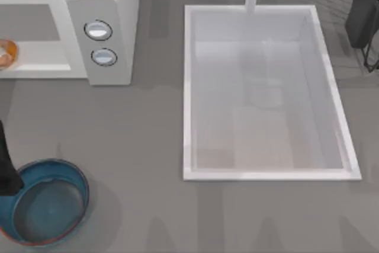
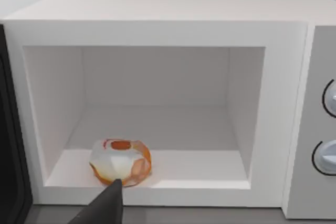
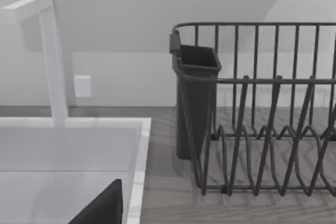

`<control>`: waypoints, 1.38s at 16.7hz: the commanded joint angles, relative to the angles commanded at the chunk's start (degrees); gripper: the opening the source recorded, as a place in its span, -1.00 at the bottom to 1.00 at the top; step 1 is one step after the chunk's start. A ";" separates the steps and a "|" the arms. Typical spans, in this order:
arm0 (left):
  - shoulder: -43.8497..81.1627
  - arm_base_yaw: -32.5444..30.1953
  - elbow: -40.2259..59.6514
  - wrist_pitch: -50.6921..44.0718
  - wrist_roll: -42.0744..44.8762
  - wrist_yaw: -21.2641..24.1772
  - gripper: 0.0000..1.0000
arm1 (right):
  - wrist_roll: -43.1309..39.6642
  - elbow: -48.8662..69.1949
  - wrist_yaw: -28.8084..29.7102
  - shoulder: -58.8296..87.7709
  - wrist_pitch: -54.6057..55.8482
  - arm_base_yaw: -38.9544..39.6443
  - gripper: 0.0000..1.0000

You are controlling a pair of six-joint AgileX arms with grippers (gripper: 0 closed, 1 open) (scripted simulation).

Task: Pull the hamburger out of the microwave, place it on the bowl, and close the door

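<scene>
Hamburger (image 2: 121,162) lies on the floor of the microwave (image 2: 157,19) cavity, near the front edge and toward the cavity's lower left in the left wrist view; free room stays around it up to the walls and the ceiling. In the top view the hamburger (image 1: 7,53) is cut by the left border of the frame, inside the microwave (image 1: 112,4) at the upper left, whose two round dials (image 1: 98,30) carry no writing that I can read. The door (image 2: 10,145) is swung open; it shows as a dark panel along the left border of the left wrist view.

The left hand (image 2: 107,203) is still well back from the hamburger, one dark fingertip showing near its lower edge in the left wrist view; how far it is open I cannot tell, and it holds nothing that I can see.

The bowl (image 1: 47,202) stands at the lower left of the grey surface (image 1: 136,164), well apart from the microwave, with open surface between them and the white sink (image 1: 188,87) to its right.

The right wrist view gives the dark dish rack (image 3: 262,129) and the white faucet (image 3: 52,56); a dark finger of the right hand (image 3: 105,205) shows at the bottom, its opening unclear.
</scene>
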 joint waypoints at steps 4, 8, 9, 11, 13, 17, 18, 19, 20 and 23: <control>0.00 0.00 0.00 0.00 0.00 0.00 1.00 | 0.00 0.00 0.00 0.00 0.00 0.00 1.00; 0.00 0.00 0.00 0.00 0.00 0.00 1.00 | 0.00 0.00 0.00 0.00 0.00 0.00 1.00; 0.00 0.00 0.00 0.00 0.00 0.00 1.00 | 0.00 0.00 0.00 0.00 0.00 0.00 1.00; 1.72 0.20 0.81 1.04 0.09 0.23 1.00 | 0.00 0.00 0.00 0.00 0.00 0.00 1.00; 5.85 0.67 2.68 3.45 0.30 0.75 1.00 | 0.00 0.00 0.00 0.00 0.00 0.00 1.00; 21.23 2.26 9.02 11.62 0.99 2.54 1.00 | 0.00 0.00 0.00 0.00 0.00 0.00 1.00; 26.43 2.76 11.04 14.22 1.22 3.11 1.00 | 0.00 0.00 0.00 0.00 0.00 0.00 1.00; 32.02 3.30 13.17 16.97 1.45 3.71 1.00 | 0.00 0.00 0.00 0.00 0.00 0.00 1.00; 37.95 3.86 15.42 19.86 1.70 4.34 1.00 | 0.00 0.00 0.00 0.00 0.00 0.00 1.00; 57.25 5.64 22.55 29.05 2.49 6.35 1.00 | 0.00 0.00 0.00 0.00 0.00 0.00 1.00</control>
